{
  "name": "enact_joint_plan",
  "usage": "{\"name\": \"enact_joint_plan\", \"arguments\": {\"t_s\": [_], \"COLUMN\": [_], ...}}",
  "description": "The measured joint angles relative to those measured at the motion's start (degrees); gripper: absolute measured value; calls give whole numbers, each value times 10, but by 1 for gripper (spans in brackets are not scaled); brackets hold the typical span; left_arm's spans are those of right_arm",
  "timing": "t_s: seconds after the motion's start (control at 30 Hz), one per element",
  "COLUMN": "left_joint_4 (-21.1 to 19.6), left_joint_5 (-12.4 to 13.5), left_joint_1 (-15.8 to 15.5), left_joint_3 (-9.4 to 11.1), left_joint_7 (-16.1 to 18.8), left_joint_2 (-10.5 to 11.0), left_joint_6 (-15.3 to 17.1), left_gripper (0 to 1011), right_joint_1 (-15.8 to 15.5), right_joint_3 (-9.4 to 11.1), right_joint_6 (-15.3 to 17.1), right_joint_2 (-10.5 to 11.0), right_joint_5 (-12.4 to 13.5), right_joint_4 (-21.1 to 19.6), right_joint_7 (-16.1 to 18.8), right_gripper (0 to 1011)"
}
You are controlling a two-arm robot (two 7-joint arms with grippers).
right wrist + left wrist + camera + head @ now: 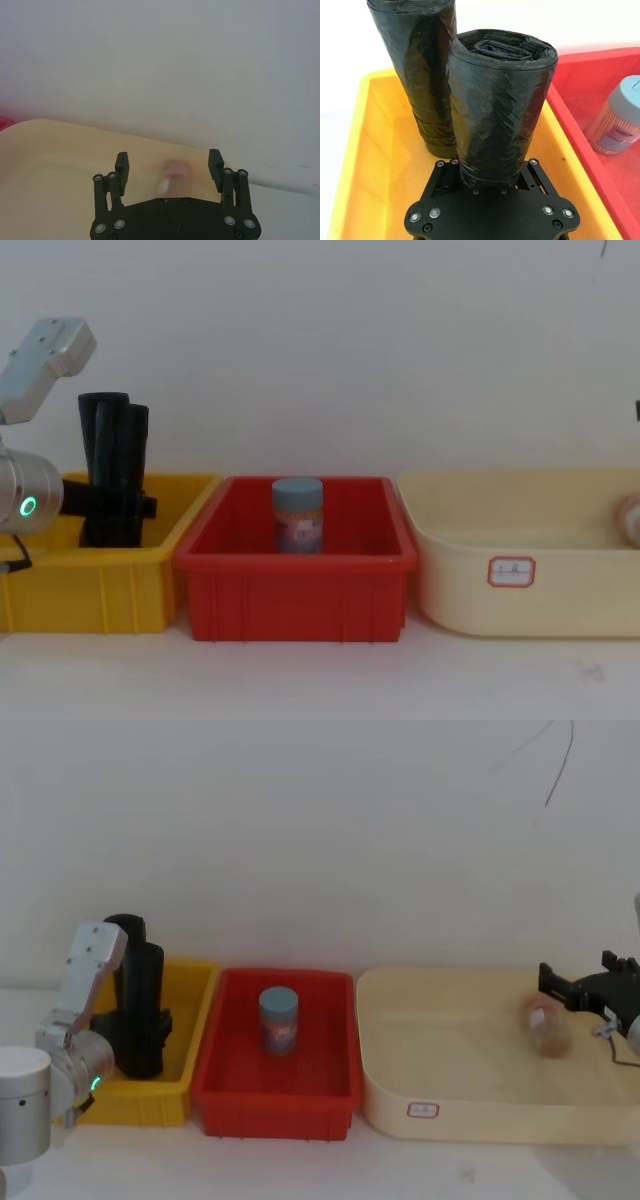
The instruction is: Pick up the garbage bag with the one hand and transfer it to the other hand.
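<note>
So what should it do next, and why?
Probably lift straight up. The left pincer looks closed on the nearer black roll, which stands in the yellow bin right beside a second roll. Rising clear avoids knocking that one before carrying it toward the open right pincer over the cream tray.

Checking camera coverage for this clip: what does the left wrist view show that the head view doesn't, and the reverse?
Left wrist view: the garbage bag's coiled top end, with the left gripper shut on its lower part. Head view: the right gripper open over the cream tub, near a small jar. Both: bag and second roll upright in the yellow bin, blue-lidded jar in the red bin.
</note>
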Motion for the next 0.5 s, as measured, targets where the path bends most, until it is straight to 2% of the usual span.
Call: {"name": "enact_joint_plan", "arguments": {"t_s": [0.1,0.3,0.5], "left_joint_4": [0,-5,-28], "left_joint_5": [0,0,0], "left_joint_1": [0,0,-2], "left_joint_3": [0,-2,-5], "left_joint_7": [-1,-8,-17], "left_joint_2": [0,3,10], "left_joint_6": [0,-2,-7], "left_gripper": [421,421,421], "right_joint_1": [2,5,7], "right_joint_3": [-1,-3,-4], "right_joint_6": [1,2,3], "right_joint_2": [0,0,-1], "right_joint_5": [-1,-1,-2], "right_joint_4": [2,6,8], "right_joint_7": [2,4,6], "right_gripper": [1001,1001,1001]}}
